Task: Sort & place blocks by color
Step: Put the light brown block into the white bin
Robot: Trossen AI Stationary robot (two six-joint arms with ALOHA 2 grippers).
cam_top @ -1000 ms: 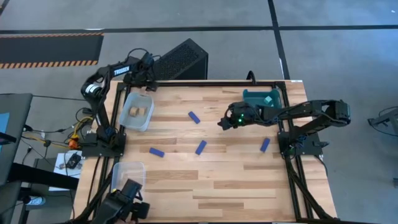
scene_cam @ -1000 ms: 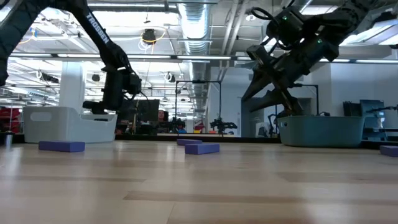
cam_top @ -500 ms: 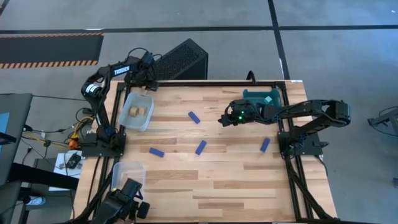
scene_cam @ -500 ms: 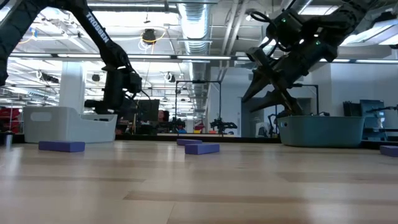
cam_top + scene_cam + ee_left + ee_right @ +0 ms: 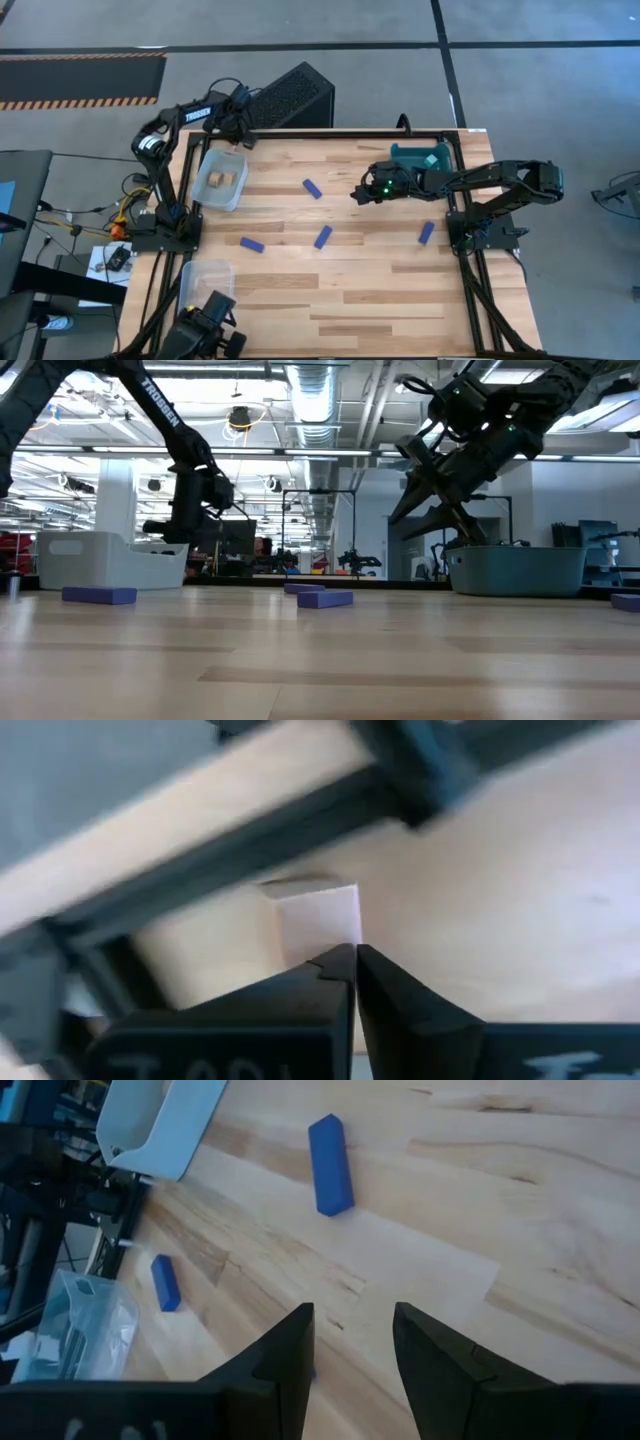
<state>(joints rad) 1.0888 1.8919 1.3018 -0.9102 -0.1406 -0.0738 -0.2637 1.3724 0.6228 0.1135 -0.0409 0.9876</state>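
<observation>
Leftmost, the left gripper, arm lettered "TROSSEN", hangs clenched and empty at the surface's far-left corner beside the grey bin of tan blocks. Four blue blocks lie mid-surface. Right gripper, jaws parted, hovers above them.

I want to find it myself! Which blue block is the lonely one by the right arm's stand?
Start at the teal bin at the table's far right corner. Come toward the near edge, past the right gripper, to the dark blue bar beside the right arm's base. The other three bars lie farther left.
</observation>
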